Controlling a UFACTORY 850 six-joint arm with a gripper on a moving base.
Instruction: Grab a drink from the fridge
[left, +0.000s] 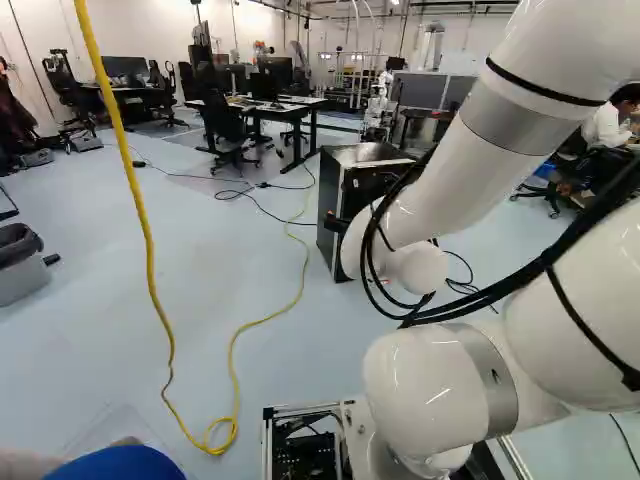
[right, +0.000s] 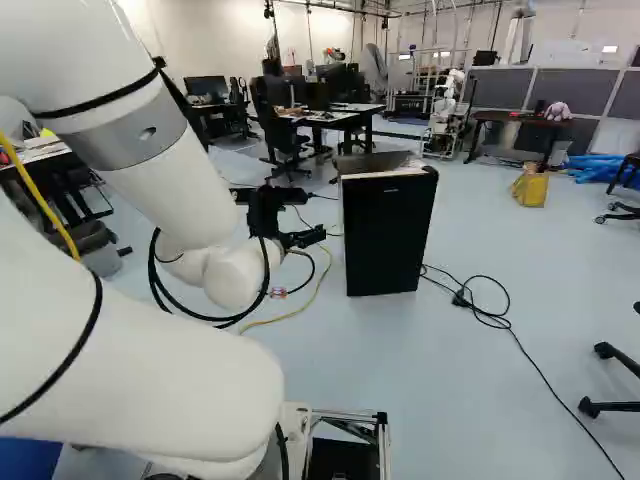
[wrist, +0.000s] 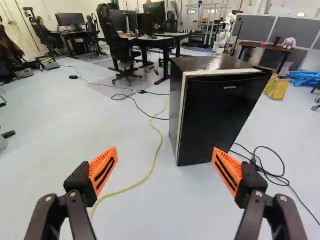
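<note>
In the right base view my black gripper (right: 290, 238) reaches toward the fridge (right: 385, 235), a small black cabinet on the floor, with a gap that I cannot judge exactly. The wrist view shows the gripper (wrist: 165, 170) wide open, its orange pads apart and nothing between them. Ahead of it stands the fridge (wrist: 220, 115) with its door shut, nearer the line of one finger than the other. No drink is visible; the inside of the fridge is hidden.
A yellow cable (wrist: 157, 145) crosses the floor beside the fridge. Black cable (right: 490, 310) lies looped on its other side. Desks (wrist: 150, 40) and office chairs stand behind. Another robot (right: 447, 110) is farther back, near a yellow bag (right: 530, 187).
</note>
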